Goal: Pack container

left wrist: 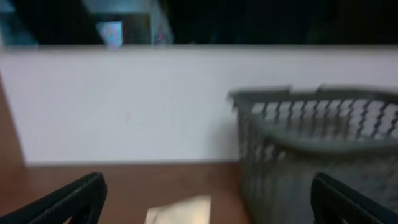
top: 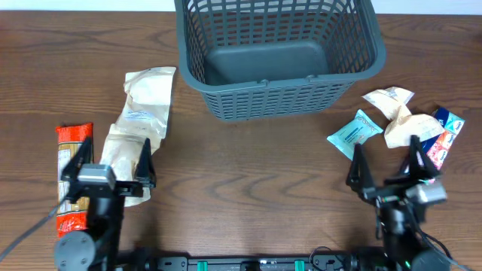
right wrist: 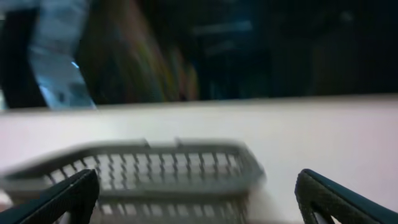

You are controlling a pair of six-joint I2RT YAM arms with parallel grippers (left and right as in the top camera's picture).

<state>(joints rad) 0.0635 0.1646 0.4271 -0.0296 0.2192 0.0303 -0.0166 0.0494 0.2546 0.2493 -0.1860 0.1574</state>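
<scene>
The container point(top: 280, 99), a dark grey lattice basket, stands empty at the back middle of the table. My left gripper point(top: 113, 156) hangs open near the front left, over the lower end of a cream packet point(top: 124, 147), with nothing between its fingers. My right gripper point(top: 386, 154) is open at the front right, just in front of a light blue packet point(top: 354, 133). The left wrist view shows the container point(left wrist: 317, 137) ahead on the right and a cream packet point(left wrist: 180, 213) between the open fingers point(left wrist: 74, 199). The right wrist view shows the container point(right wrist: 155, 168), blurred, ahead on the left.
A second cream packet point(top: 151, 89) lies left of the basket. A red packet point(top: 74, 177) lies at the far left. Two cream packets point(top: 399, 113) and a blue and red packet point(top: 443, 134) lie at the right. A white wall point(left wrist: 124, 106) runs behind the table.
</scene>
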